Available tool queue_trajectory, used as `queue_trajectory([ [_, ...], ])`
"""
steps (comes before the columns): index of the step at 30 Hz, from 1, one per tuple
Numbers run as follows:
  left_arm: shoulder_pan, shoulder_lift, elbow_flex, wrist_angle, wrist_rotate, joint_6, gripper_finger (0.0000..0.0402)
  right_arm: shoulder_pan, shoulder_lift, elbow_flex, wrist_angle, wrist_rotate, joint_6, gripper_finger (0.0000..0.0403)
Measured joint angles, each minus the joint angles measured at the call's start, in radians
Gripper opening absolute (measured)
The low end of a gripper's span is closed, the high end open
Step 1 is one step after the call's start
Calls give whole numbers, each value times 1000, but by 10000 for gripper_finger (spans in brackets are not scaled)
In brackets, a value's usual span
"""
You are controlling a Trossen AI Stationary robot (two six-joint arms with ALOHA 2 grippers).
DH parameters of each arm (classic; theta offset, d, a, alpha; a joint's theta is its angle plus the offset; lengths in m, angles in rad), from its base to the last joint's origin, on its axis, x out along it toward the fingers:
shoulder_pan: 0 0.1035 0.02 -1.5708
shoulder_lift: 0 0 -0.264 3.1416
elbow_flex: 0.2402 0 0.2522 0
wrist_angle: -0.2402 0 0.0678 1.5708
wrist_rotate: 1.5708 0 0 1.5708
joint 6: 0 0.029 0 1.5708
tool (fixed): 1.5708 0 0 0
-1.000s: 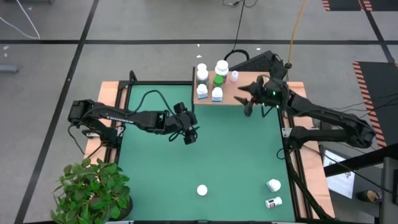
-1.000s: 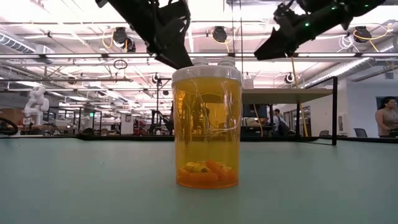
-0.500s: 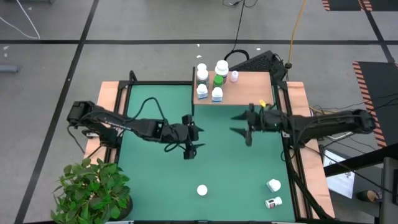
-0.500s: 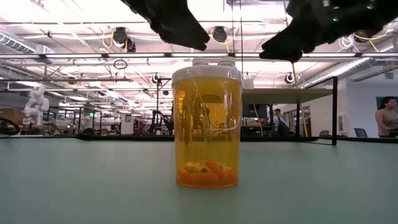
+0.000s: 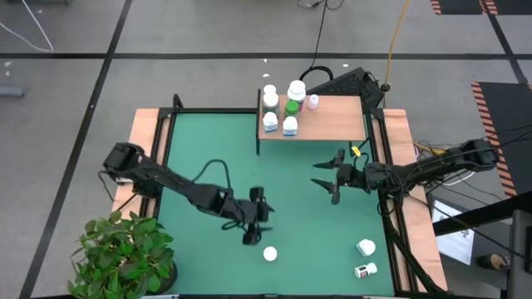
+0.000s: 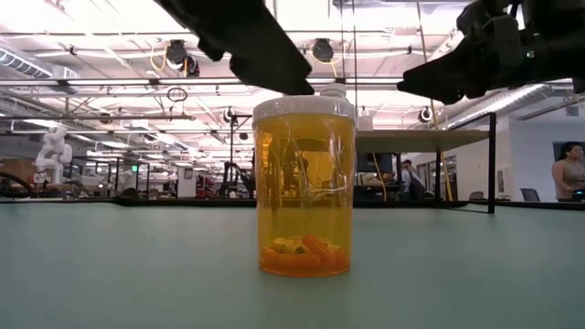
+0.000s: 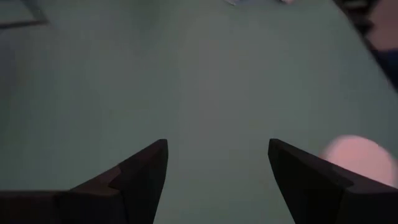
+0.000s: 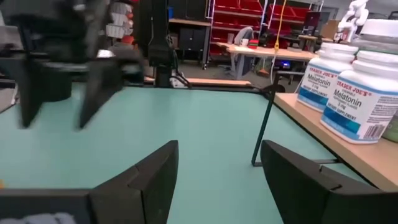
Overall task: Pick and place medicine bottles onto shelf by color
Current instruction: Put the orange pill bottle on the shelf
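Left hand [image 5: 252,233] hovers spread just beside the orange bottle [image 6: 303,186] standing near the desk's [image 5: 299,199] front edge; right hand [image 5: 329,177], also spread, waits mid-desk. Light, rigid, probably slick; grip the body below its cap.

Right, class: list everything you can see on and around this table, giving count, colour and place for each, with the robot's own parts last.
Table: one, green top, centre.
Shelf: one, light-brown, far edge.
Bottles on shelf: about seven, white-capped, one green, shelf's left end.
Orange bottle: one, near edge, upright.
Loose bottles: two, white, near right corner.
Plant: one, green, near left corner.
Left gripper: open, above the orange bottle.
Right gripper: open, mid-table, right.
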Motion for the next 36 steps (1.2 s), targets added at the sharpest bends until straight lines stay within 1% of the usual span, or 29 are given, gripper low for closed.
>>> queue_trajectory([
  [3, -32, 67, 1, 84, 77, 0, 280, 0, 0, 0, -2, -1, -6, 222],
  [7, -70, 146, 0, 185, 135, -1, 280, 0, 1, 0, -11, -2, -7, 222],
  [10, -90, 184, 0, 244, 137, 1, 280, 0, 1, 1, -11, -2, -4, 222],
  [18, -121, 201, 0, 276, 136, 4, 280, 0, 0, 1, -2, -7, 38, 222],
  [25, -144, 200, 0, 272, 135, 1, 280, 0, 1, 1, 5, -7, 46, 222],
  [32, -151, 200, 0, 246, 86, 0, 280, 0, 0, 1, 14, -8, 46, 222],
  [36, -152, 200, 0, 235, 78, -1, 280, 0, 0, 1, 14, -8, 46, 222],
])
